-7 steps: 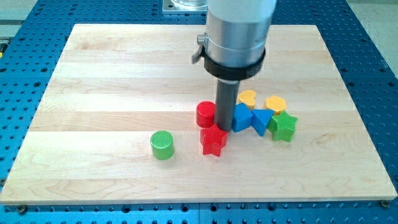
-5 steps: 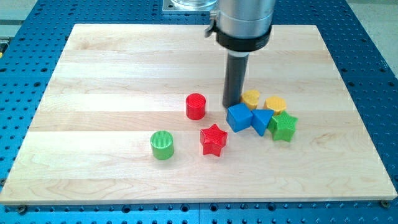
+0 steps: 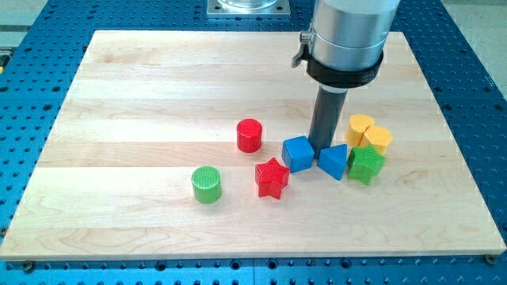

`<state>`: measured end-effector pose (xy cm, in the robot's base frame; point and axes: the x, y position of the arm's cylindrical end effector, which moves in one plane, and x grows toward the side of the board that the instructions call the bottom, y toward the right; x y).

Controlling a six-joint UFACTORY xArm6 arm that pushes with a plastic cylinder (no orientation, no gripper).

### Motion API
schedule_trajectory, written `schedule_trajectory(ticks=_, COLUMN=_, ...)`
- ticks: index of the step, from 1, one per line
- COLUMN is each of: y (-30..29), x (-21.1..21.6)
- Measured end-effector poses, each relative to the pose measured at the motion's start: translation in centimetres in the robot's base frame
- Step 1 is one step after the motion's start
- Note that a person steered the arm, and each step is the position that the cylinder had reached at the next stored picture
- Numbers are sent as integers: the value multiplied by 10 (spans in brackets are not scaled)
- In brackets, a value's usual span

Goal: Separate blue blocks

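A blue cube (image 3: 298,153) and a blue triangular block (image 3: 333,161) lie right of the board's middle with a small gap between them. My tip (image 3: 321,148) stands in that gap, just above it in the view, touching or nearly touching both blue blocks. The rod rises to the grey arm body (image 3: 347,36) at the view's top.
A green star (image 3: 366,165) touches the blue triangle's right side. Two yellow blocks (image 3: 360,127) (image 3: 378,139) lie right of the rod. A red cylinder (image 3: 249,135), a red star (image 3: 272,177) and a green cylinder (image 3: 207,184) lie to the left.
My tip moved from left of the blue cube low around its far side to the right, then in between the blue blocks. The cube shifted left, the yellow blocks and green star right.
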<state>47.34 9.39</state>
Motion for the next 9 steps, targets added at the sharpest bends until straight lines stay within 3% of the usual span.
schedule_trajectory(ticks=2, y=-17, x=14)
schedule_trajectory(ticks=4, y=7, x=1)
schedule_trajectory(ticks=6, y=12, x=16)
schedule_trajectory(ticks=9, y=69, x=15)
